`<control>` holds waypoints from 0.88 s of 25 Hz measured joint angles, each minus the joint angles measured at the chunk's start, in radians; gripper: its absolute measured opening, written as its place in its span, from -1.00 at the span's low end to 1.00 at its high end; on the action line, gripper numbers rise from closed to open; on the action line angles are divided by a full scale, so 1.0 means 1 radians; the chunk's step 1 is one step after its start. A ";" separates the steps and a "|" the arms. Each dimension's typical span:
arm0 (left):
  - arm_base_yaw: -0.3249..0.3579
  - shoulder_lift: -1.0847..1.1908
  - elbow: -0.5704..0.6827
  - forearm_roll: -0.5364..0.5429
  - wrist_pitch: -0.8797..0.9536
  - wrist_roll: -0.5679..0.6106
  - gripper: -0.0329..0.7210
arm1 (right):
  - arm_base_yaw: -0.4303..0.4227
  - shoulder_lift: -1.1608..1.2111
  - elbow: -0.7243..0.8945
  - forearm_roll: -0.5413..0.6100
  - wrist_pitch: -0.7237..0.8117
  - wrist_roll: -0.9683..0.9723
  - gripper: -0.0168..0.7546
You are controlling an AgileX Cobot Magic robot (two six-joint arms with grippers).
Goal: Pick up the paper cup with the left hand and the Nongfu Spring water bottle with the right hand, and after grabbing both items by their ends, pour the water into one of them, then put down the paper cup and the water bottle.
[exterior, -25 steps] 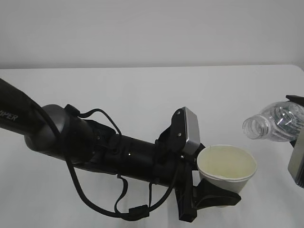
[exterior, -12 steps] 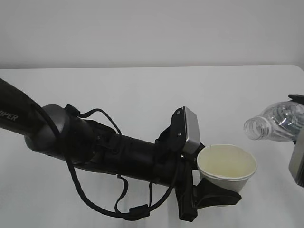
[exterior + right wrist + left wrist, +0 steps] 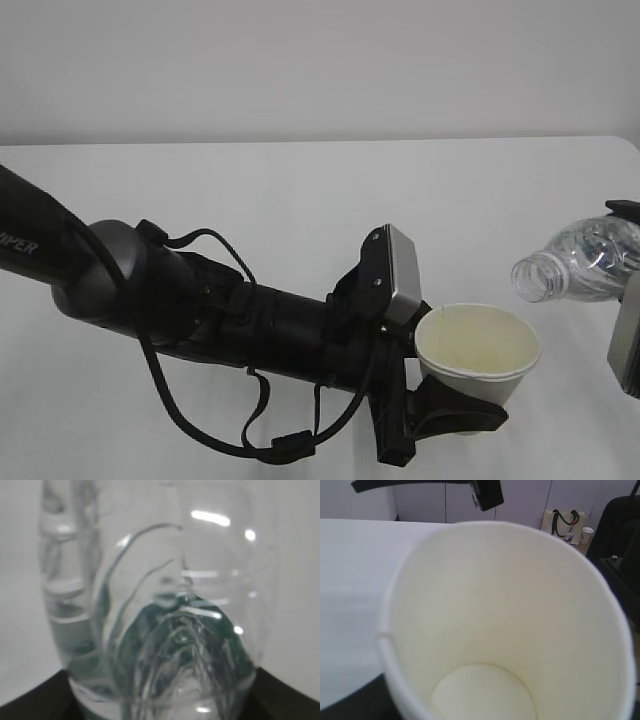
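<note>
Fingers (image 3: pixel 470 415) grip paper cup (image 3: pixel 478 352); wrist view shows its bare bottom.

White table (image 3: pixel 300 200) under plain pale wall (image 3: pixel 320 60); bag (image 3: pixel 563 522) against wall panels (image 3: pixel 445 502).

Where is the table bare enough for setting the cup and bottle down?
Bare white table lies behind the thick black left arm, up to the wall. It is crowded front right, around the white paper cup and clear plastic bottle.
</note>
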 joint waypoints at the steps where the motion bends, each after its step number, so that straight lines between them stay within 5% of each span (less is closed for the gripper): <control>1: 0.000 0.000 0.000 0.000 0.000 0.000 0.27 | 0.000 0.000 0.000 0.000 -0.002 0.000 0.22; 22: 0.000 0.000 0.000 -0.003 0.000 0.000 0.27 | 0.000 0.000 0.000 0.004 -0.044 -0.040 0.22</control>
